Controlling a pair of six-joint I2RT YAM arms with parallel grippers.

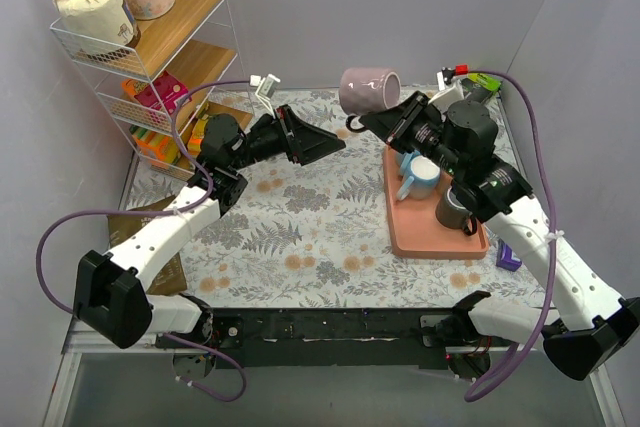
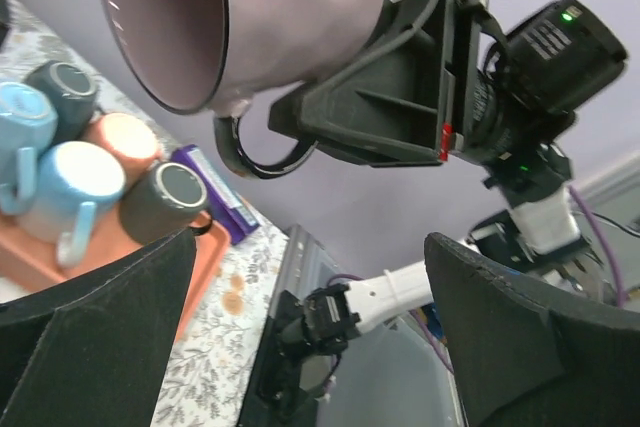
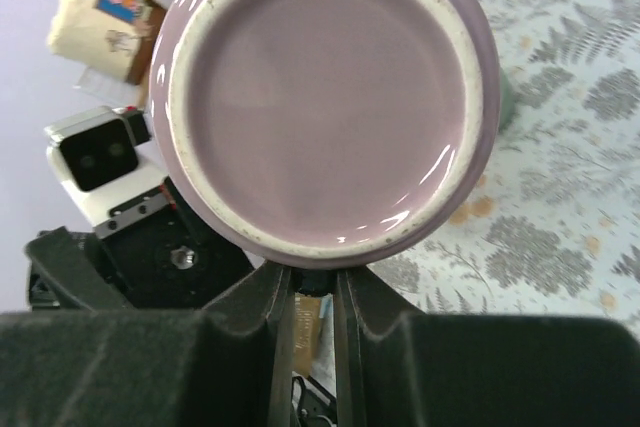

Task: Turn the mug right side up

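The mug (image 1: 368, 89) is pale purple with a dark handle. It hangs on its side above the back of the table, mouth toward the left arm. My right gripper (image 1: 386, 119) is shut on its handle. The right wrist view is filled by the mug's base (image 3: 320, 97), with the right gripper (image 3: 313, 282) pinched narrow just under it. In the left wrist view the mug (image 2: 250, 17) shows its open mouth at top left and its handle (image 2: 262, 157) below. My left gripper (image 1: 325, 142) is open and empty, a little left of and below the mug; its fingers (image 2: 100, 327) frame that view.
A salmon tray (image 1: 420, 237) at the right holds several upside-down mugs, among them a blue one (image 1: 418, 177) and a dark one (image 1: 455, 209). A purple box (image 1: 508, 255) lies beside the tray. A white wire shelf (image 1: 150, 47) stands at the back left.
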